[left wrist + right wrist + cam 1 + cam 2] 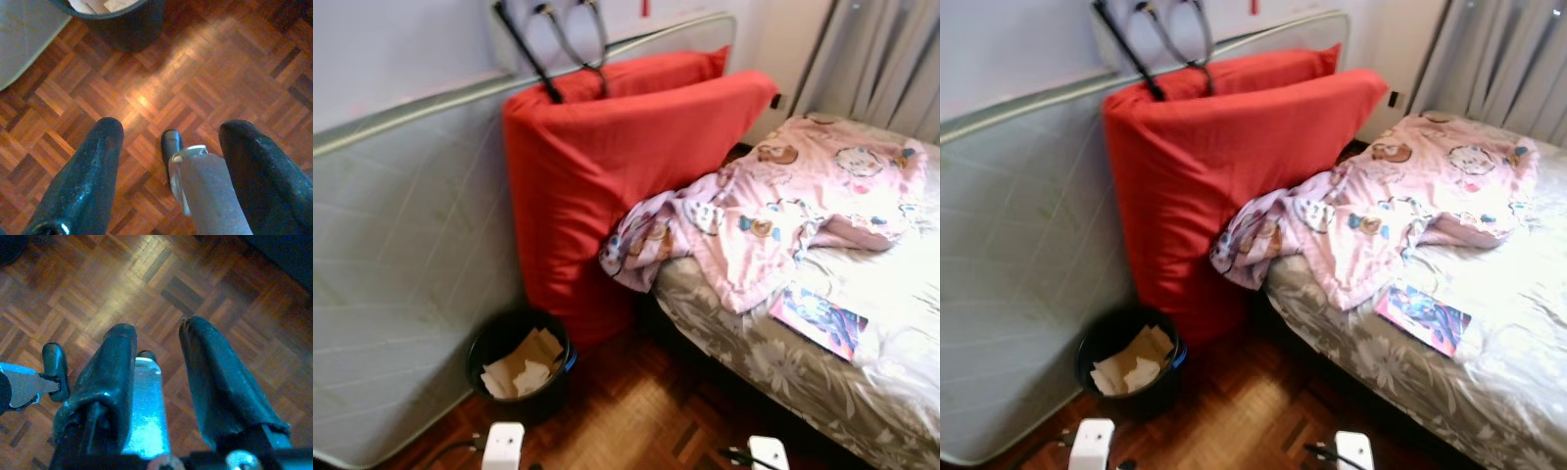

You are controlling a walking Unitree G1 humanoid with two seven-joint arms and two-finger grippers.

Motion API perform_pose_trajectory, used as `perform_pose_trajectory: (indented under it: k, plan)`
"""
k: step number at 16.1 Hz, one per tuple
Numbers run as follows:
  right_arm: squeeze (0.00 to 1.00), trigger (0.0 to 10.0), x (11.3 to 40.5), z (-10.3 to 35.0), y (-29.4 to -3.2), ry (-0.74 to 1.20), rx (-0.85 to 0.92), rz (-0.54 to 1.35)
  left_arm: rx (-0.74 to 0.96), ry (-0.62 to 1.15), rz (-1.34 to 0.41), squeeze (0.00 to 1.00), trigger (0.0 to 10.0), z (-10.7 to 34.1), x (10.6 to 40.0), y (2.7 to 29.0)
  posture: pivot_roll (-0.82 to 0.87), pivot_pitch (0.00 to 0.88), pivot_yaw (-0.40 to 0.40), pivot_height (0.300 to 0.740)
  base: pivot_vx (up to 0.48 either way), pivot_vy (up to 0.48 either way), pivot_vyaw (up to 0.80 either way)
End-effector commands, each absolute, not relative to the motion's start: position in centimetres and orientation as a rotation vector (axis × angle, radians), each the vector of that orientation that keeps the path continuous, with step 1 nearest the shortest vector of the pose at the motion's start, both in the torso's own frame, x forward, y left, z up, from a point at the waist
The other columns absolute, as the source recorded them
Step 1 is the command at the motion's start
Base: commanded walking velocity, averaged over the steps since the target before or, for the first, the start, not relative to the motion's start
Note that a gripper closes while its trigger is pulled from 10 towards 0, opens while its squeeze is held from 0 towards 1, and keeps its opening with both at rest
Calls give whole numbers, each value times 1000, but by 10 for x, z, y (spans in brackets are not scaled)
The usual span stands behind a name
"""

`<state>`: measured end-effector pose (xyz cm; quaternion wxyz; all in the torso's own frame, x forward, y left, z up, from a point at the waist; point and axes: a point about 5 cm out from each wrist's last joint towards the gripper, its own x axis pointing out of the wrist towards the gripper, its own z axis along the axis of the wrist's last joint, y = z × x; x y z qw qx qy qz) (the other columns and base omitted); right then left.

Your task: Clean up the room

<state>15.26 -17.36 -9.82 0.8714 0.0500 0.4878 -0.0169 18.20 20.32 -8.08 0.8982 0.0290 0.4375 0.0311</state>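
Pink blanket (pixel 773 211) and magazine (pixel 818 320) lie untidied on bed (pixel 783 372); both grippers, left gripper (pixel 168 171) and right gripper (pixel 156 382), hang open, empty.

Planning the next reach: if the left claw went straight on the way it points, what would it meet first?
Most likely the parquet floor. The left claw, open, points down at bare wood; the black bin sits beyond and off to the side, though depth is unclear.

I see open parquet floor (pixel 636 411) beside the black bin (pixel 519 362), hemmed by the red mattress (pixel 607 186) behind and the bed (pixel 803 362) alongside.
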Motion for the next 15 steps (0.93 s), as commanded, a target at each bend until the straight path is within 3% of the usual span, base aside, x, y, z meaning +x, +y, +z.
perform_pose_trajectory:
  k: [1, 4, 15]
  plan:
    - [0, 10000, 222, -62, -201, 879, 138, -86, 69, 921, 128, 0, 10000, -73, 189, 232, 118, 0, -118, 740, 0, -247, 0]
    - [0, 10000, 223, -61, -201, 878, 141, -86, 65, 919, 130, 0, 10000, -72, 190, 232, 113, 0, -119, 740, 0, -245, 0]
    - [0, 10000, 221, -63, -200, 880, 143, -83, 55, 910, 136, 0, 10000, -73, 188, 232, 118, 0, -119, 740, 0, 0, 0]
